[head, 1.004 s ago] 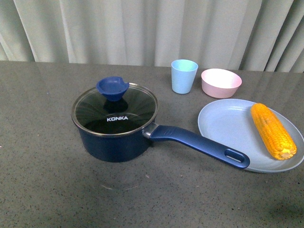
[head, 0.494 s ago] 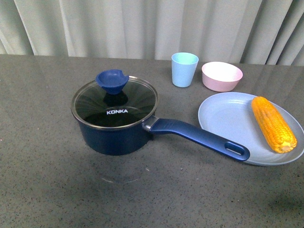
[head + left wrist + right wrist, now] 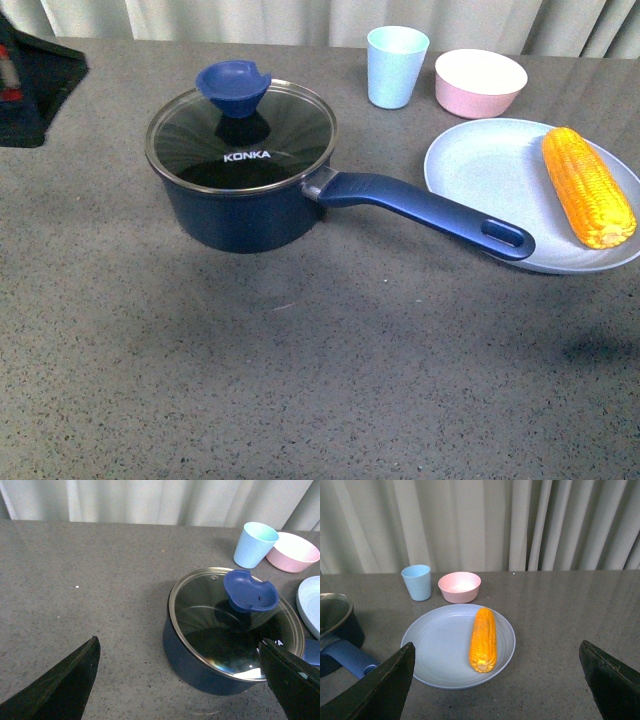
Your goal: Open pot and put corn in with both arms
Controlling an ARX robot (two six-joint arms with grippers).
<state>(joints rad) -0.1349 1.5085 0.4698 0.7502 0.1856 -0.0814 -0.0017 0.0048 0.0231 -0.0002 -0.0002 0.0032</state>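
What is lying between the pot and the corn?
In the front view, only the handle of the pot and a bare stretch of the pale blue plate under the corn.

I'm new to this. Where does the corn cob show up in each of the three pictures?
Front view: the corn lies on the pale blue plate at the far right.
Left wrist view: not in it; only the plate's rim shows.
Right wrist view: the corn lies on the plate, nearer than the pink bowl.
Shared landmark: the light blue cup, seen in all three views.
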